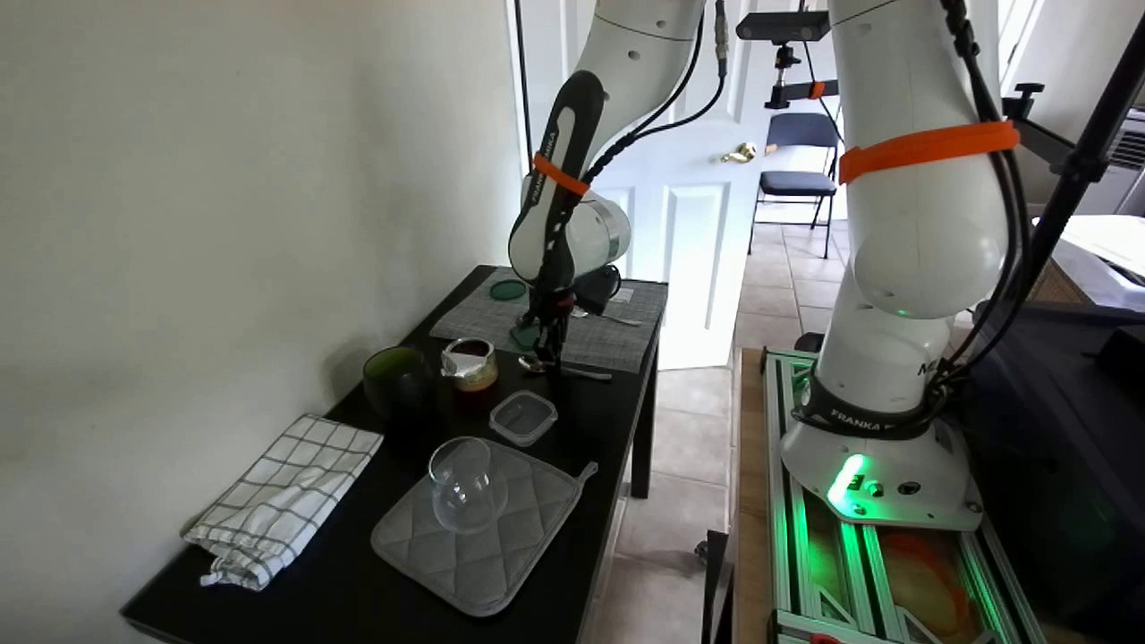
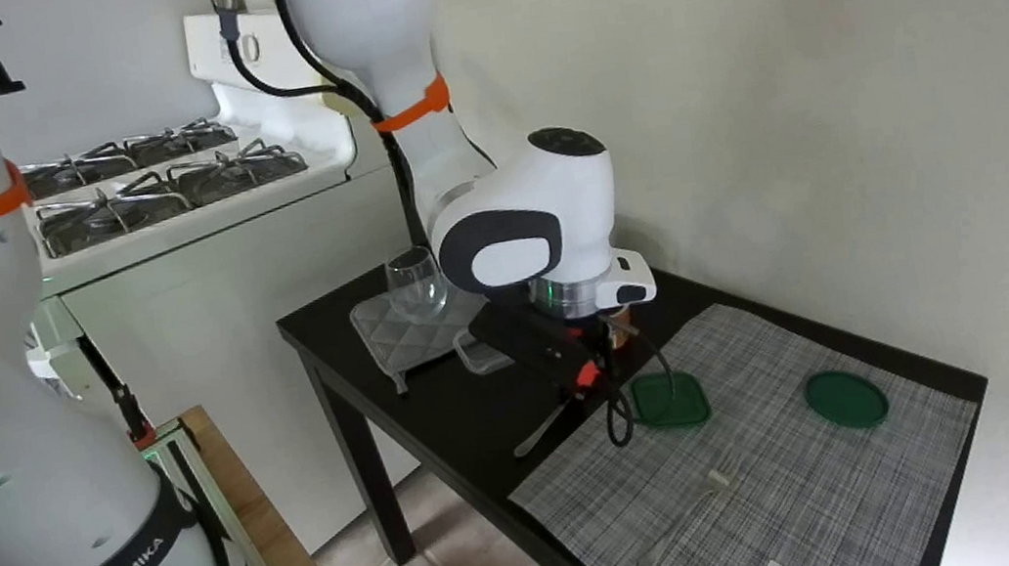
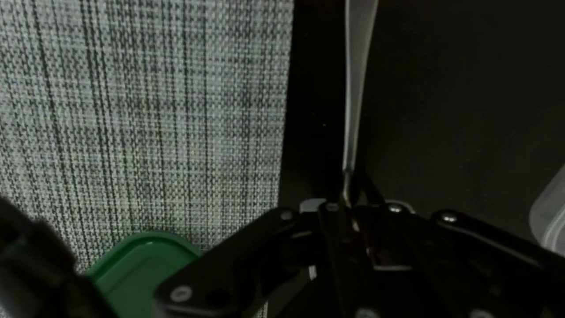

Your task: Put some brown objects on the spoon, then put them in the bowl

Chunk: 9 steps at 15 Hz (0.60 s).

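Note:
A metal spoon [image 1: 586, 374] lies along the placemat's edge; its handle also shows in an exterior view [image 2: 540, 431] and the wrist view [image 3: 356, 70]. My gripper [image 1: 552, 356] is low at the spoon, near its bowl end. In the wrist view the gripper [image 3: 351, 206] has its fingers close together, with the spoon's neck between them. The spoon's bowl is hidden there. A dark green bowl or deep cup [image 1: 398, 385] stands near the wall. An amber jar [image 1: 474, 367] with a foil-like top stands beside it. I cannot make out separate brown objects.
A clear plastic container [image 1: 523, 418] stands close to the spoon. A glass [image 1: 467, 496] rests on a grey pot holder [image 1: 537, 483]. A checked towel [image 1: 295, 492] lies along the wall. A grey placemat [image 2: 790, 490] bears green lids [image 2: 847, 400] and a fork [image 2: 682, 529].

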Tool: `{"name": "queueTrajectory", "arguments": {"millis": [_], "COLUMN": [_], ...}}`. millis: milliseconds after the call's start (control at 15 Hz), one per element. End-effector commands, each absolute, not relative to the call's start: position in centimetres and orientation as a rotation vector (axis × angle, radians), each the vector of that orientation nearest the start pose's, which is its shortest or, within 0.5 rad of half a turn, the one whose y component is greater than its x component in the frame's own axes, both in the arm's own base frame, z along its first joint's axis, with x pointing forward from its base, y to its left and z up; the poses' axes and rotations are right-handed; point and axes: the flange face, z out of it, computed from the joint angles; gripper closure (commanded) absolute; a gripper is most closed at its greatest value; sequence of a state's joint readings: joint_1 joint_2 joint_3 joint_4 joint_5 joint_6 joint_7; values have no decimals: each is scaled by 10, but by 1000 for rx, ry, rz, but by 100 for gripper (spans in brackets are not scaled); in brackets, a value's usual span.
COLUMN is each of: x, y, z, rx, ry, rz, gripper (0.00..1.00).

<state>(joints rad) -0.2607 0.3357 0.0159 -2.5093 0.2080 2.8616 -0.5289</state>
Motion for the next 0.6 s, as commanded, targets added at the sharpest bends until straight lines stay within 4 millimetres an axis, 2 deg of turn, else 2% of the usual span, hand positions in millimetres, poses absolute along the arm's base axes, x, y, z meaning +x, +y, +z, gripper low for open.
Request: {"name": "queueTrajectory", "arguments": {"millis": [0, 533], "x": [440, 434], "y": [-113, -86], "z": [164, 202], "rx": [-3104, -3094], "ry": [-199, -445], "rz": [-6, 91], "gripper": [97, 97]}}
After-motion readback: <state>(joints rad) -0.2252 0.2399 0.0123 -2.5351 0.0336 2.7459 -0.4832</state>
